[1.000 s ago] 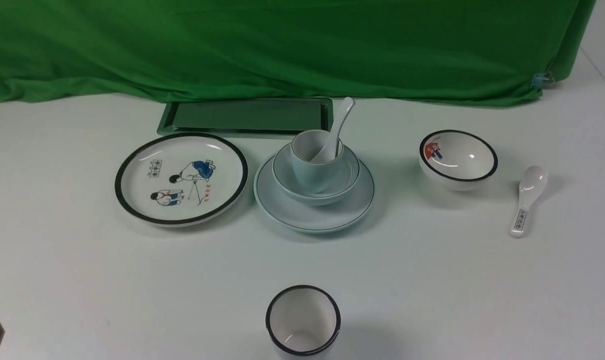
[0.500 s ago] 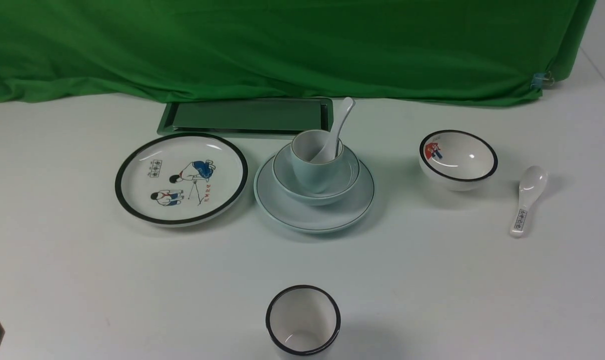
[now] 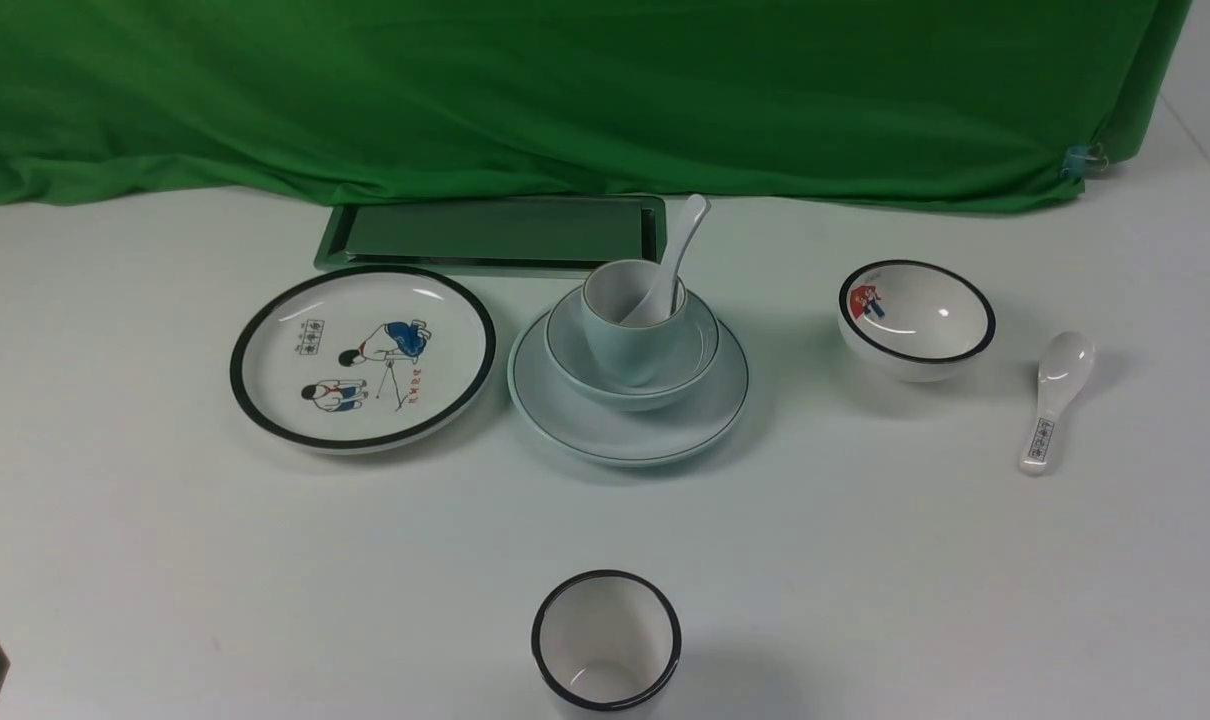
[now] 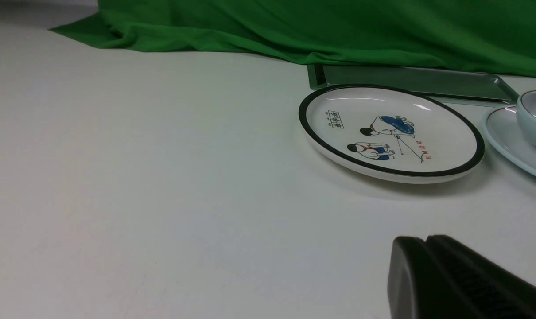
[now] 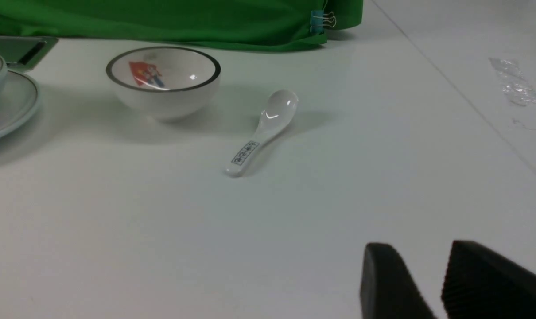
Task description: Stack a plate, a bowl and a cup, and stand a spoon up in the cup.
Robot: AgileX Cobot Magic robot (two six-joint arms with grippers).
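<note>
Pale bluish-white plate (image 3: 625, 445), one: on the table (image 3: 385, 560), beneath one matching bowl (image 3: 630, 400). Handleless cup (image 3: 630, 345), one: inside that bowl. Plain white spoon (image 3: 681, 240), one: leaning in the cup, handle up. Left tool (image 4: 426, 241), one: clenched, nothing held. Right tool (image 5: 416, 248), one: released, fingers apart. Step in hand, by judgement: finished stack, arms at rest; best handled by leaving it untouched, any later motion clear of the protruding handle. Counted overall: two plates, two bowls, two cups, two spoons, each count including one black-rimmed or printed piece outside the stack; green tray (image 3: 495, 230), one.
</note>
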